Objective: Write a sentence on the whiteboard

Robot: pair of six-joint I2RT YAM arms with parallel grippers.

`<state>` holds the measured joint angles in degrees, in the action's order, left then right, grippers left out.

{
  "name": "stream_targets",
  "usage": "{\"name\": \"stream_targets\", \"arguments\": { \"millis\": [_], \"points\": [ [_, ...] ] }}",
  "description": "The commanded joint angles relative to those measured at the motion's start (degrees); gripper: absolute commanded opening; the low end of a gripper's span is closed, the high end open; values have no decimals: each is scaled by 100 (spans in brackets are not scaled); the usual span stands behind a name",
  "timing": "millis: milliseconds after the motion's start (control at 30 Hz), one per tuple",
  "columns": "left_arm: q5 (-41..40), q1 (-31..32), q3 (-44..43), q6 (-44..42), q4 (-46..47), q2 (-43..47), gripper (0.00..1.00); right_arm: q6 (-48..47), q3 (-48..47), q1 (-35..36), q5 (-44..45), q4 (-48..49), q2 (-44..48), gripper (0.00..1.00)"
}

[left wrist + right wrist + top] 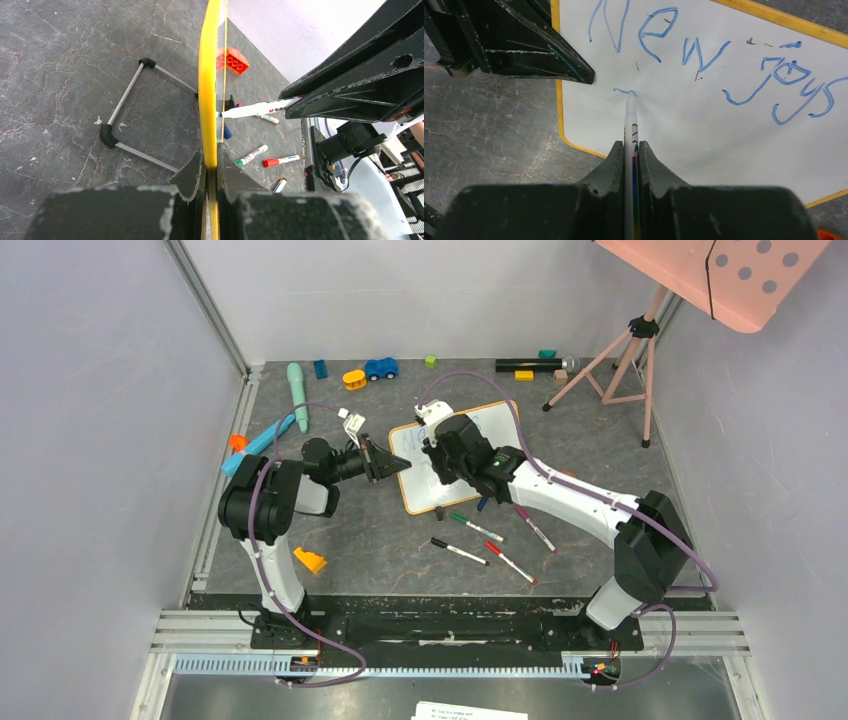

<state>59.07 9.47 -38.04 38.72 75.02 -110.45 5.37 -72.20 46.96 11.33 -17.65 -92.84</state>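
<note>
From above, I see the whiteboard [497,427] mid-table, between both arms. The left wrist view shows the left gripper [210,167] clamped on its yellow edge. The right wrist view shows the right gripper [630,150] pinching a marker [630,107], tip on the board. Only here can I read the sentence [704,55]: "New joys".

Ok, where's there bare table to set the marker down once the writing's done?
Two bare patches: the near strip between the orange wedge and the loose markers, and the stretch between the whiteboard and the tripod legs. Crowded: the far edge with its toys.
</note>
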Motion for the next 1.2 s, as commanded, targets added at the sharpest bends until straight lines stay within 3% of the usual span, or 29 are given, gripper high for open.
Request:
{"name": "stream_targets", "arguments": {
  "millis": [0,1167],
  "points": [
    [-273,-33,-107,-607,123,-74,3,-54,149,-20,-125,646,405,0],
    [-186,-60,-106,-566,218,-87,2,-119,-268,-16,10,650,-51,0]
  ]
}}
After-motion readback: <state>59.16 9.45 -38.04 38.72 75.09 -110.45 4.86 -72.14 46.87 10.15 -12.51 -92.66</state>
